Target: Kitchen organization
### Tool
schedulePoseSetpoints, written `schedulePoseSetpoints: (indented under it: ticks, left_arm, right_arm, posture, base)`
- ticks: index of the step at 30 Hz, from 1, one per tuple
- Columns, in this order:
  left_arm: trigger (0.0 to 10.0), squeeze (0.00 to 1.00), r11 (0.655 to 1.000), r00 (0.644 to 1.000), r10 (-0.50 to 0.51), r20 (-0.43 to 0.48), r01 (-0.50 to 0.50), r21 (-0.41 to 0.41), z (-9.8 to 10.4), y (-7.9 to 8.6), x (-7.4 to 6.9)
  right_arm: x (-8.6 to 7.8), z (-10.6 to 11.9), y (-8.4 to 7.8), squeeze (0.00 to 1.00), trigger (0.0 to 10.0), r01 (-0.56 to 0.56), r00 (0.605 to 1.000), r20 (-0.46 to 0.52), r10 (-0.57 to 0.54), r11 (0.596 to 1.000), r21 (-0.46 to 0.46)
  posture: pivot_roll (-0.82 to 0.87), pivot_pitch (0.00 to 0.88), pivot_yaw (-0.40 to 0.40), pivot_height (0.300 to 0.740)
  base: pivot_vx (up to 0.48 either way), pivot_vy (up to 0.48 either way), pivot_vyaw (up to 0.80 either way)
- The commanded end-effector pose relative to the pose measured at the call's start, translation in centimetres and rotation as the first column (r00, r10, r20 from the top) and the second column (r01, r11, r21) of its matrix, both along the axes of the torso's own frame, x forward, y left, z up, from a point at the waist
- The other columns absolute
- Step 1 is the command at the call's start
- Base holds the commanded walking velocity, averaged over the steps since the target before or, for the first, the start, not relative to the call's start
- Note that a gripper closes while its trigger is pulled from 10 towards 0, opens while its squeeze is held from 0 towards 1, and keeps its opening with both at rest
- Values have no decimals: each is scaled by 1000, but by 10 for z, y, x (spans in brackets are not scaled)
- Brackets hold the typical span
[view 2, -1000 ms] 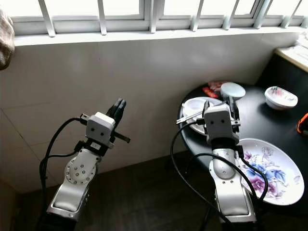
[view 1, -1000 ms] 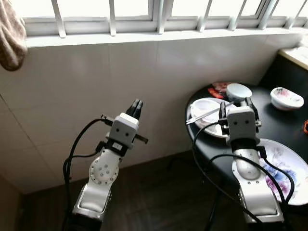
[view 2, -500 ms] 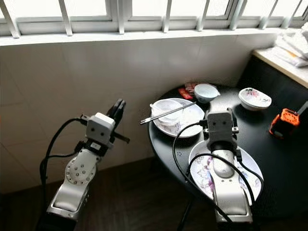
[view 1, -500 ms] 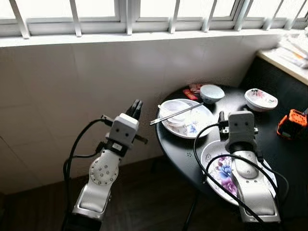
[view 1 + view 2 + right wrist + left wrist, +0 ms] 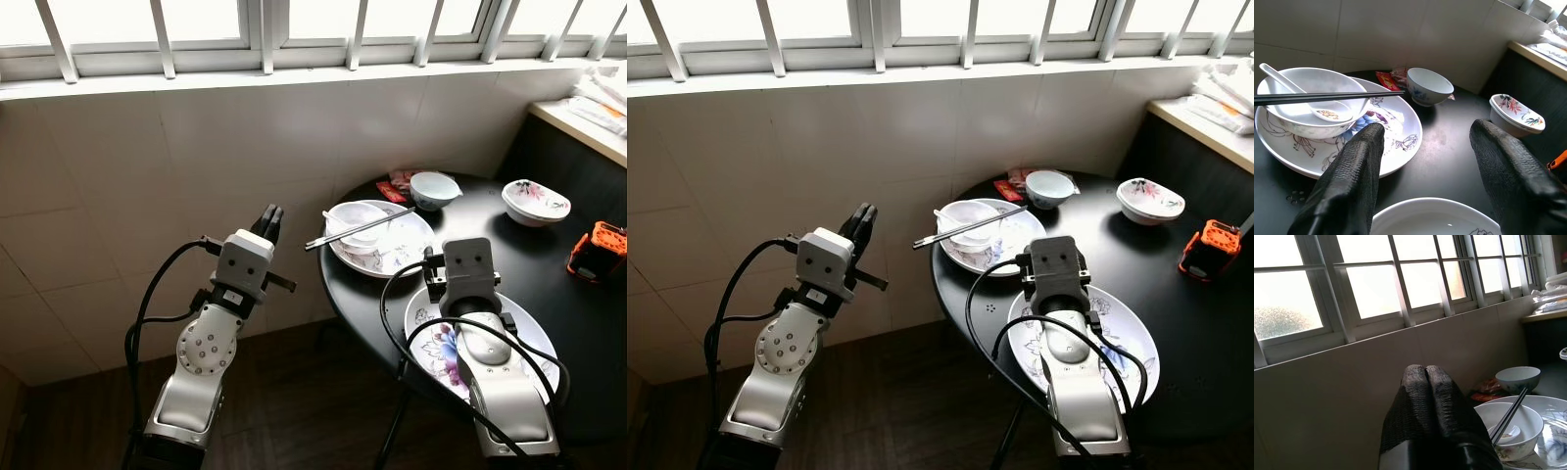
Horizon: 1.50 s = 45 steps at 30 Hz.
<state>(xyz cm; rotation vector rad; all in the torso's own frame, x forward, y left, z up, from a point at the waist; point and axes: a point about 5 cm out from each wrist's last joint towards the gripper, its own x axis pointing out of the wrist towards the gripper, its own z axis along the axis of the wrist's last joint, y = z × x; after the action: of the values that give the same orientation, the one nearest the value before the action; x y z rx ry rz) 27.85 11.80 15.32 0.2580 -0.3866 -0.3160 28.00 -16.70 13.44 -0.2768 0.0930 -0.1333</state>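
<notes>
2 glossy floral plates (image 5: 397, 250), round table (image 5: 549, 245)

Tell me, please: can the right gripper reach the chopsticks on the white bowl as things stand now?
Probably yes. The right gripper is open over the near floral plate, and the chopsticks lie across the white bowl just ahead, with nothing between.

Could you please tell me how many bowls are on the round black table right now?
3. A large white bowl holding a spoon sits on the far flowered plate, chopsticks across it. A small bowl stands behind that plate. A flowered bowl stands toward the counter.
</notes>
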Motion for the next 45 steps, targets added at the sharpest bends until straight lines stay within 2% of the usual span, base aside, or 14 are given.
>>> schedulePoseSetpoints:
  ticks: [1,13,18,21,31,36,39,45]
  left_arm:
    - [10000,0,1000,1000,-12,3,12,8,1,-1,0]
    - [10000,0,1000,1000,-9,17,9,11,2,-1,-1]
    - [10000,0,1000,1000,-9,15,9,15,1,-1,-2]
    - [10000,0,1000,1000,-10,13,10,16,0,-1,-3]
    - [10000,0,1000,1000,-11,10,11,21,-1,-1,-2]
    - [10000,0,1000,1000,-6,8,6,26,-2,0,-2]
    - [10000,0,1000,1000,-6,7,6,29,-2,-1,-2]
    - [10000,0,999,1000,-7,5,7,31,-2,-1,-2]
  right_arm:
    - [0,1,1,0,10000,-3,1000,-7,3,1000,1]
    - [0,-3,-2,0,10000,11,999,-38,-12,999,-35]
    - [-2,-9,-16,0,10000,117,989,-87,-121,992,-46]
    - [-7,-18,-19,0,10000,173,970,-178,-168,985,13]
    - [-7,-19,-12,0,10000,119,970,-221,-106,992,43]
    - [-8,-24,3,0,10000,58,959,-282,-12,986,155]
    - [-10,-31,-1,0,10000,101,941,-338,-33,978,185]
    - [-9,-30,-5,0,10000,120,937,-345,-46,973,196]
  posture:
    - [-45,0,-83,740]
    - [-45,0,-82,740]
    - [-45,0,-84,740]
    - [-47,0,-83,740]
    - [-48,0,-84,740]
    - [-47,0,-85,740]
    - [-46,0,-87,740]
    - [-49,0,-85,740]
  base:
    - [0,480,0]
    - [0,64,0]
    - [0,0,0]
    - [0,0,0]
    - [0,0,0]
    - [0,0,0]
    - [0,0,0]
    - [0,0,0]
